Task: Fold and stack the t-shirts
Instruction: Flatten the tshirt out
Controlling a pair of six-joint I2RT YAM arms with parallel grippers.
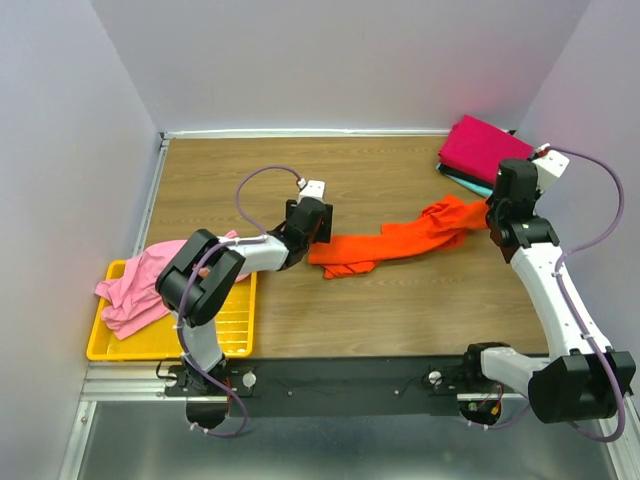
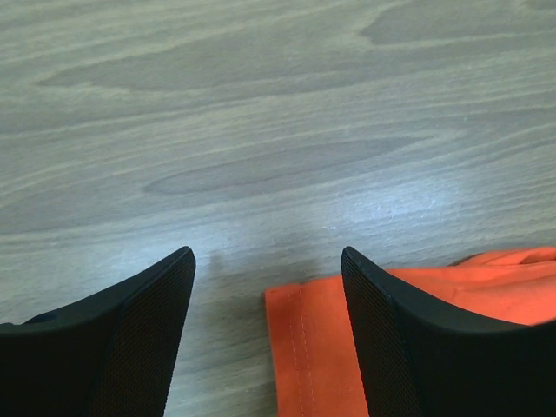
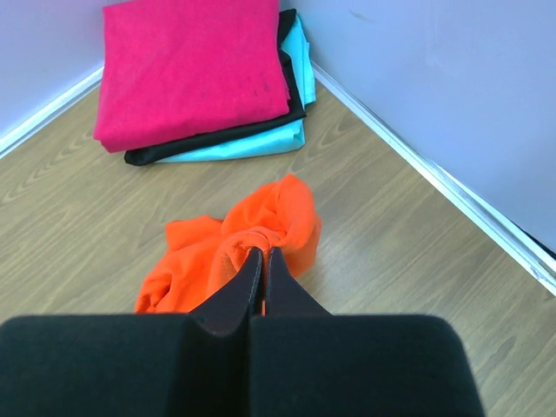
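**Right pincer (image 3: pixel 262 252) grips orange shirt (image 1: pixel 400 240); left pincer (image 2: pixel 268 254) gapes**

Clamped on a bunched end, the right pincer holds the orange shirt, which stretches over the table (image 1: pixel 400 310) from centre toward 2 o'clock. At the other hem the left pincer stands wide. The pink shirt (image 1: pixel 140 280) drapes the tray (image 1: pixel 235 320) at 8 o'clock. The stack (image 1: pixel 485 150), magenta on top, lies at 1 o'clock.

orange t-shirt (image 1: pixel 400 241): soft matt cloth | table (image 1: pixel 400 320): smooth wood-grain | tray (image 1: pixel 232 325): yellow plastic mesh
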